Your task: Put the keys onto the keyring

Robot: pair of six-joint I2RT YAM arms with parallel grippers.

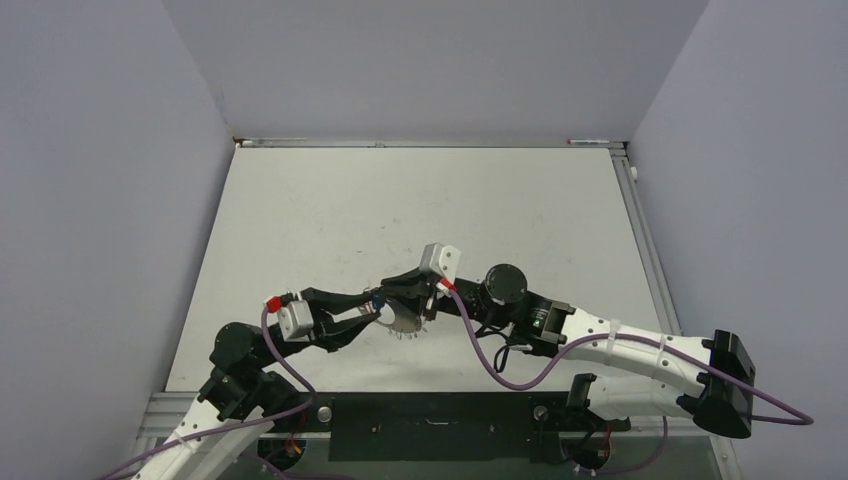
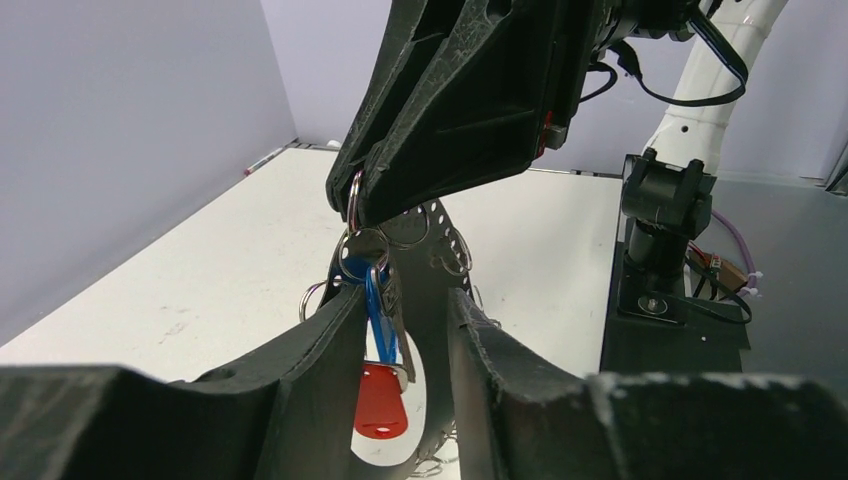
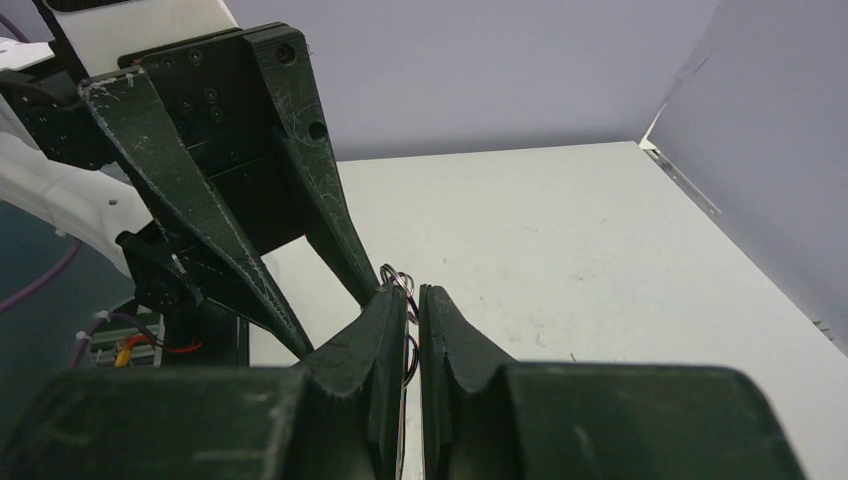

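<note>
Keyring (image 2: 437,232) clamped in right end effector (image 3: 413,293).

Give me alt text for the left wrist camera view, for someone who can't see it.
The right gripper reaches down from above, shut on the rim of the keyring, a perforated metal hoop edged with small wire loops. Below it, a red key and a blue key hang between the left gripper's dark fingers, over a white table.

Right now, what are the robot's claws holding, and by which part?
The right gripper pinches the keyring by its rim. The red key and blue key hang inside the left gripper; whether it grips them cannot be told.
</note>
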